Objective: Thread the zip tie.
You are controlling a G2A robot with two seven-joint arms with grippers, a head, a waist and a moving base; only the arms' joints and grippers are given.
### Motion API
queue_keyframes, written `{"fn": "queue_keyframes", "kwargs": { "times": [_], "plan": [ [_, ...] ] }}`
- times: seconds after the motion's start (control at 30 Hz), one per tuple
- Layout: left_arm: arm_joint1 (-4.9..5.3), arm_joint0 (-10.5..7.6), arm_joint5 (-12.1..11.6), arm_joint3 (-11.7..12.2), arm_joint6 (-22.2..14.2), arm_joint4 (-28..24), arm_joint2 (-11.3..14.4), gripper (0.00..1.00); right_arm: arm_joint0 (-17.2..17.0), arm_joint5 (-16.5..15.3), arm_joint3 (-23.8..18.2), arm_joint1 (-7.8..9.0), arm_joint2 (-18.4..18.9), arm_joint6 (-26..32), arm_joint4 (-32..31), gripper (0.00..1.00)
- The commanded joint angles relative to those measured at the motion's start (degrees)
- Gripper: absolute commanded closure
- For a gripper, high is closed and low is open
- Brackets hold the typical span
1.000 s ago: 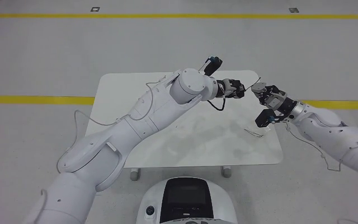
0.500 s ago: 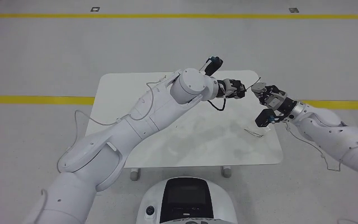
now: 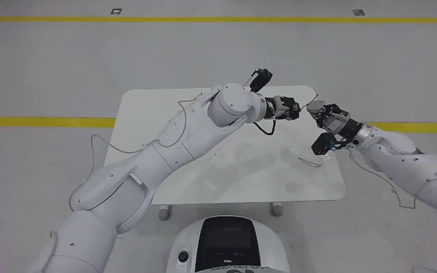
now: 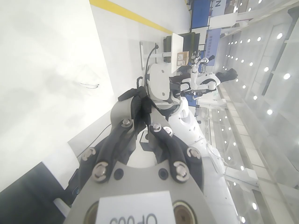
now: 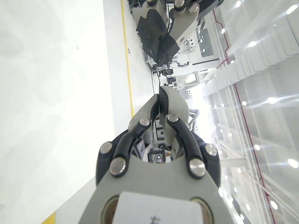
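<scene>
1. A zip tie (image 3: 308,162) lies flat by the table's (image 3: 259,179) right edge, broad white top to its left.
2. Beyond it, apart, toward the far right corner, left gripper (image 3: 296,109) and right gripper (image 3: 316,112) meet tip-to-tip, both pinched closed (contents too thin to tell).

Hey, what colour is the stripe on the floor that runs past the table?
Yellow. The floor stripe shows best in the top view.

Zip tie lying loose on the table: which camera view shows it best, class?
The left wrist view: the loose zip tie lies dark against the white table. The top view gives it as a faint thin line.
</scene>
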Motion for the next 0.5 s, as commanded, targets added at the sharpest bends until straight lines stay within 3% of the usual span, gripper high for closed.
{"fn": "queue_keyframes", "kwargs": {
  "times": [0.0,0.47],
  "plan": [
    [0.01,0.00,0.00,-0.03,-0.04,0.00,0.01,1.00,0.00,0.00,0.01,-0.02,0.00,-0.04,0.00,1.00],
    [-0.25,-0.38,0.00,0.12,-0.21,-0.15,0.15,1.00,0.01,0.00,0.24,-0.17,0.00,-0.36,0.00,1.00]
  ]
}}
